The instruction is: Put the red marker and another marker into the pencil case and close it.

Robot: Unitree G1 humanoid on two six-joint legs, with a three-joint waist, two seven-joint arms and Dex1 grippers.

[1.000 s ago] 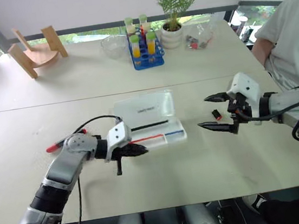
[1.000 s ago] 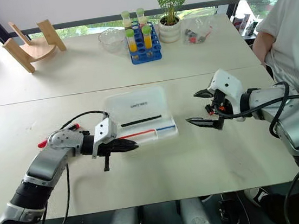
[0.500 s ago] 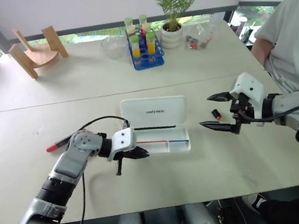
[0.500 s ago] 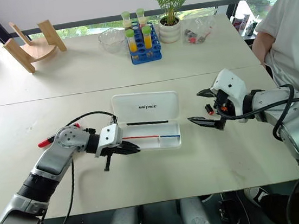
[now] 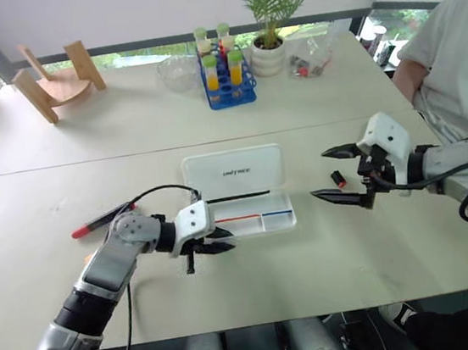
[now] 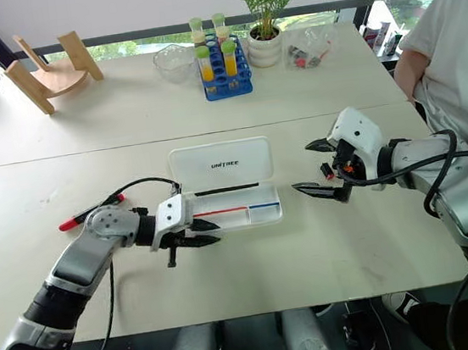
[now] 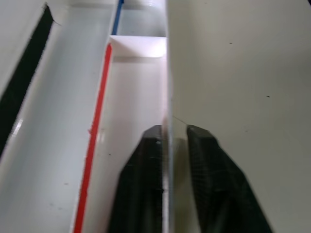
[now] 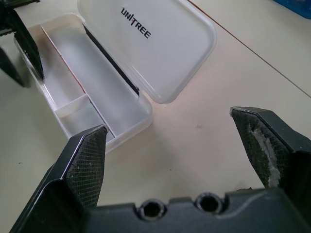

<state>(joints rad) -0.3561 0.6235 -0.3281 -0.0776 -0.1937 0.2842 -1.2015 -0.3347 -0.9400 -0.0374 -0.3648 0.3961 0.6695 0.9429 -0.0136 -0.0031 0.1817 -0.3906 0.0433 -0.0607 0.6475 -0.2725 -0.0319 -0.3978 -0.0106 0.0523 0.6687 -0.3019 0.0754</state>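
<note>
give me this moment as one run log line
pencil case: open, empty | left gripper: fingers astride case's near wall | right gripper: open, apart from case | red marker: on table

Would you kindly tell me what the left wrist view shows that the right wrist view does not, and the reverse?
Left wrist view alone: a close look at the thin front wall of the pencil case standing between the slightly parted fingers of the left pincer.
Right wrist view alone: the lettered lid lying open, and the right pincer spread wide above the table.
Both: the open tray with its divider, the left pincer at it, and the table.
</note>
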